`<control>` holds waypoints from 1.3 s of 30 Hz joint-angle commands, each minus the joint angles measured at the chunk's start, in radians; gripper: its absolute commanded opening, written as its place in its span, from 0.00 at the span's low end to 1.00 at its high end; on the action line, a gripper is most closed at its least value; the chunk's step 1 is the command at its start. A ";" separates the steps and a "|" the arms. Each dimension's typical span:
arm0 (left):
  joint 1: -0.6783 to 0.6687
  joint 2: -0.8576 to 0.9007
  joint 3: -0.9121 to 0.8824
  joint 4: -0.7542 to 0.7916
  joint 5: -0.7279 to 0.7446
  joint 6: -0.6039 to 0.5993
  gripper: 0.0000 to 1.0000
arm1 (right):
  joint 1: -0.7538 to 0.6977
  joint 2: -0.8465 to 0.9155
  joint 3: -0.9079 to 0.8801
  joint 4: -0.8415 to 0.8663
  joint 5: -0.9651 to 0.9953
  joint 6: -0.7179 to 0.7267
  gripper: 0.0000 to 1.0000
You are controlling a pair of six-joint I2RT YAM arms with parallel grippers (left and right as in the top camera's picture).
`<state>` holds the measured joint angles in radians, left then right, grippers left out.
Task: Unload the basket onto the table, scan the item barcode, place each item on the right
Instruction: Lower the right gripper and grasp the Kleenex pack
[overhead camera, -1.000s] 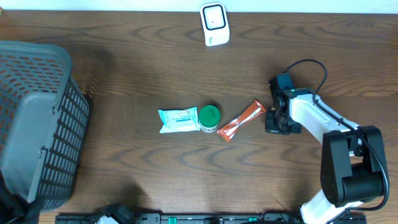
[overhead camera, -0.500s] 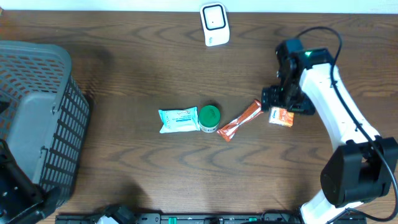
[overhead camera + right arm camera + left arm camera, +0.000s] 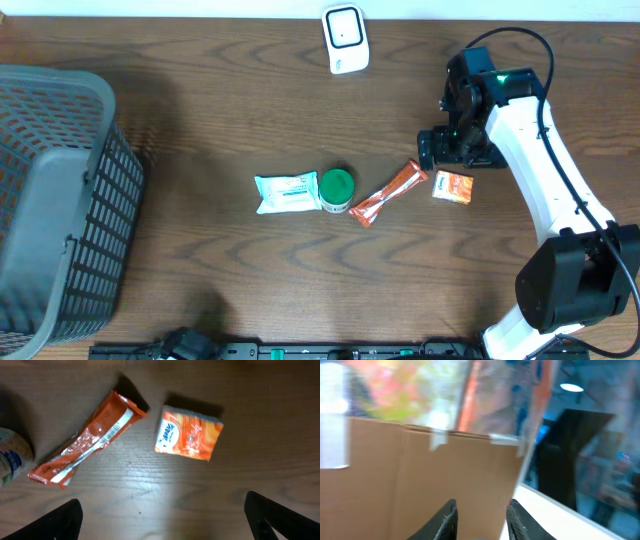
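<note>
Below my right gripper (image 3: 167, 527), jaws spread wide and holding nothing, the small orange packet (image 3: 189, 434) lies flat on the table (image 3: 150, 490), clear of both jaws. Long orange bar wrapper (image 3: 87, 437) also below the gripper, off toward one jaw, untouched.

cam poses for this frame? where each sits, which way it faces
Overhead: above table, facing straight down; right arm shows.
Left wrist: looks outward at brown cardboard; left pincer tips at bottom.
Right wrist: faces down at table; open right pincer at the lower corners.
Shared: overhead and right wrist both see orange bar and orange packet.
</note>
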<state>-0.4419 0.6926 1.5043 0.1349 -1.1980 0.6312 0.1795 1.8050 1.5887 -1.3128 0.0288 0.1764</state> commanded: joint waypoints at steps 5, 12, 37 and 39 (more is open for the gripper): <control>0.183 -0.190 -0.163 0.001 0.085 -0.159 0.50 | -0.023 -0.004 -0.028 0.056 0.040 -0.001 0.99; 0.193 -0.222 -0.166 -0.052 0.088 -0.244 0.59 | -0.104 -0.004 -0.266 0.253 0.042 0.127 0.99; 0.193 -0.222 -0.166 -0.243 0.193 -0.417 0.60 | -0.101 0.166 -0.387 0.490 -0.012 0.141 0.99; 0.193 -0.222 -0.166 -0.243 0.193 -0.417 0.60 | -0.099 0.179 -0.386 0.483 -0.012 0.141 0.95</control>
<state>-0.2520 0.4740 1.3388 -0.1089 -1.0183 0.2276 0.0708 1.9396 1.2118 -0.8219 0.0139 0.3214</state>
